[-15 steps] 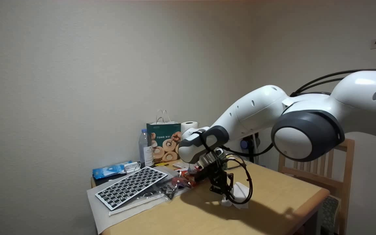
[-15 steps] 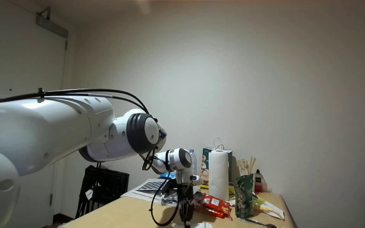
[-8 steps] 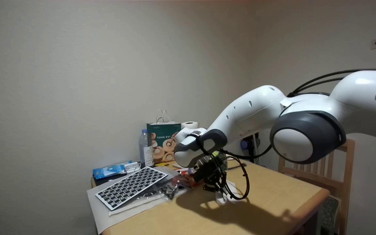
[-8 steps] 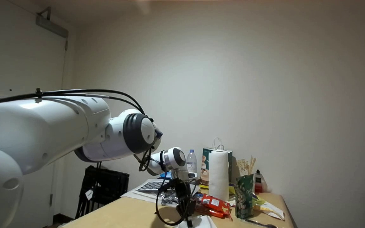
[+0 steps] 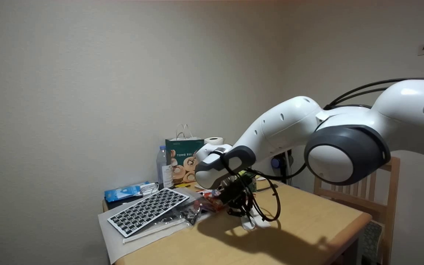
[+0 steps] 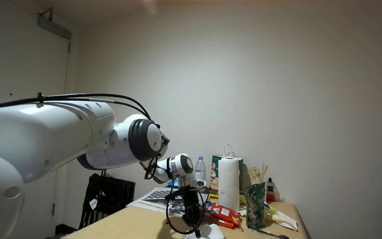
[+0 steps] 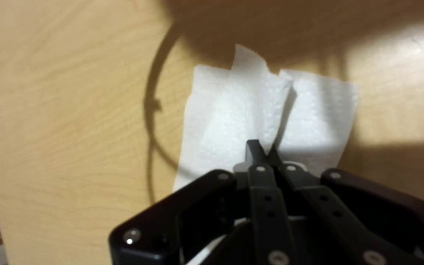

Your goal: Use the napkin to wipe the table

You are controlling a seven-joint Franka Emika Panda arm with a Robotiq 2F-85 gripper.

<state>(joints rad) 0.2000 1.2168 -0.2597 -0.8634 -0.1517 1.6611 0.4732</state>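
Wrist view: gripper grasping the napkin, jaws clenched with a raised fold nipped between them. Napkin lies on the table, flaps spread toward 10 and 2 o'clock of the pinch. Held by the fold presumably so the rest can drag flat as a wiping pad. Ridge runs from the pinch toward half past 12; a peaked edge points to half past 11. Long axis: cannot tell, near end hidden beneath the gripper. In an exterior view, keyboard sits at 9 o'clock from the napkin, presumably outside the wiping path.
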